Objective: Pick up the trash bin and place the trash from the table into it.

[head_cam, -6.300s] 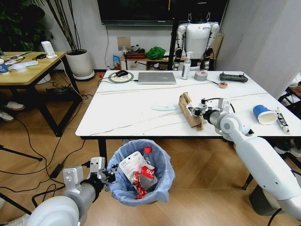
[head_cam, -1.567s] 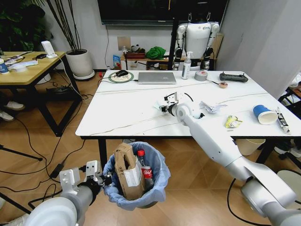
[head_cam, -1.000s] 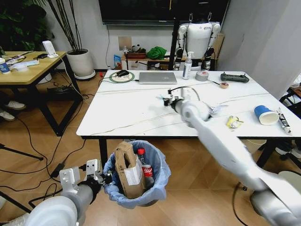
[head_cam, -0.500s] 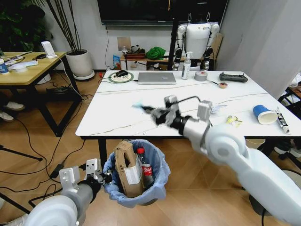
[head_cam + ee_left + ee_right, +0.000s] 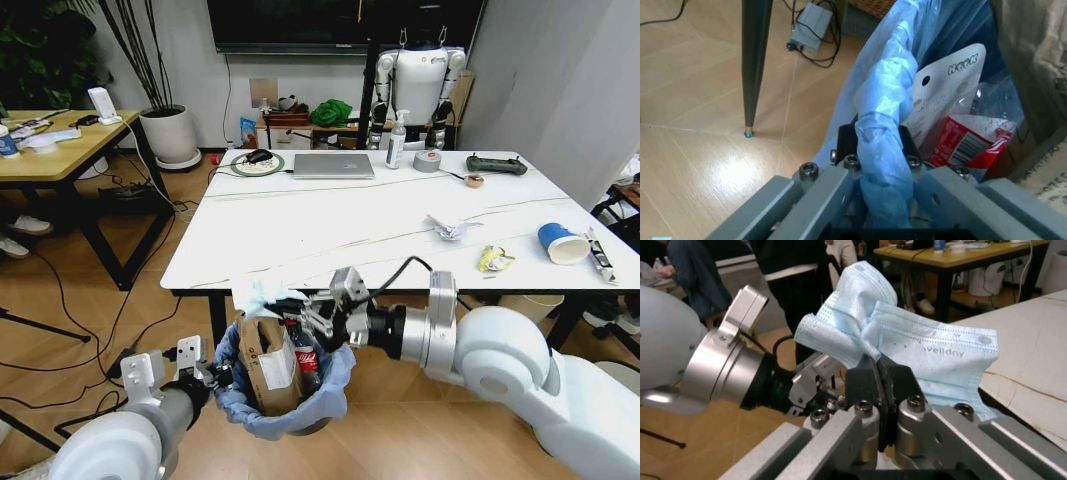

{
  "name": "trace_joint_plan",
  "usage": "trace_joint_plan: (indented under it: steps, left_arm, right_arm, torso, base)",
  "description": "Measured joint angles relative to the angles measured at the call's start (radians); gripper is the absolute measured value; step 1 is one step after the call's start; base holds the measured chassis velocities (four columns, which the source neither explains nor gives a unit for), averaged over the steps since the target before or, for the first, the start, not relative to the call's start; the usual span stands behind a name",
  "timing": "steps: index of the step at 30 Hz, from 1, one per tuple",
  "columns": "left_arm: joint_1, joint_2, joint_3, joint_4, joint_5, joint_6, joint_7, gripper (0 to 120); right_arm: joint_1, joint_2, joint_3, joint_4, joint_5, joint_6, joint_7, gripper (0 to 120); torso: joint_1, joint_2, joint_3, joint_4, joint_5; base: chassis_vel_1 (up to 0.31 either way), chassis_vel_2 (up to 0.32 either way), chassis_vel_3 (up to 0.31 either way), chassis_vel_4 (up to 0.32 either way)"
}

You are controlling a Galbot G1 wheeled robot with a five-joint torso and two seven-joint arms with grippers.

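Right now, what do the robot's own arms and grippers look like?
Both arms have glossy white rounded shells. The right gripper follows a silver collar and black wrist section, with a black cable looping above. The left gripper has pale grey blocks; wrist views show grey fingers, black pads and silver bolts.

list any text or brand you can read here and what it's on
"velldoy" as best it reads: pale blue face mask in the right claw.
"HOOK": white hang card inside the trash bin.
Red bottle label: Coca-Cola logo.

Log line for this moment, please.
left gripper: holds trash bin rim | right gripper: face mask over bin | table: litter left
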Motion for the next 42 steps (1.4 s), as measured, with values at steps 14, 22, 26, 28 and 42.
trace_joint_plan:
  steps: [14, 22, 26, 28, 42]
  left_arm:
    - [0.002, -0.002, 0.002, 0.000, 0.001, 0.000, -0.002, 0]
    - [0.004, -0.002, 0.004, 0.000, 0.003, 0.000, 0.000, 0]
    - [0.007, -0.002, 0.004, 0.000, 0.003, 0.000, 0.001, 0]
    - [0.011, -0.003, 0.004, 0.000, 0.004, 0.000, 0.001, 0]
    - [0.032, -0.020, -0.002, 0.000, 0.020, 0.000, 0.001, 0]
  right_arm:
    - [-0.059, -0.016, -0.013, -0.055, -0.309, 0.032, -0.145, 0]
    - [-0.060, -0.021, -0.005, -0.057, -0.333, 0.056, -0.146, 28]
    - [-0.073, -0.029, 0.001, -0.056, -0.341, 0.073, -0.145, 43]
    - [-0.080, -0.030, 0.006, -0.053, -0.341, 0.078, -0.144, 52]
    - [-0.038, 0.017, 0.076, -0.029, -0.129, 0.087, 0.212, 98]
  torso:
    - [0.000, 0.000, 0.000, 0.0002, 0.0000]
    - [0.000, 0.000, 0.000, 0.0002, 0.0000]
    - [0.000, 0.000, 0.000, 0.0000, 0.0001]
    - [0.000, 0.000, 0.000, 0.0000, 0.0001]
    - [0.000, 0.000, 0.000, 0.0004, 0.0000]
  base:
    - [0.000, 0.000, 0.000, 0.000]
    - [0.000, 0.000, 0.000, 0.000]
    - [0.000, 0.000, 0.000, 0.000]
    - [0.000, 0.000, 0.000, 0.000]
    - [0.000, 0.000, 0.000, 0.000]
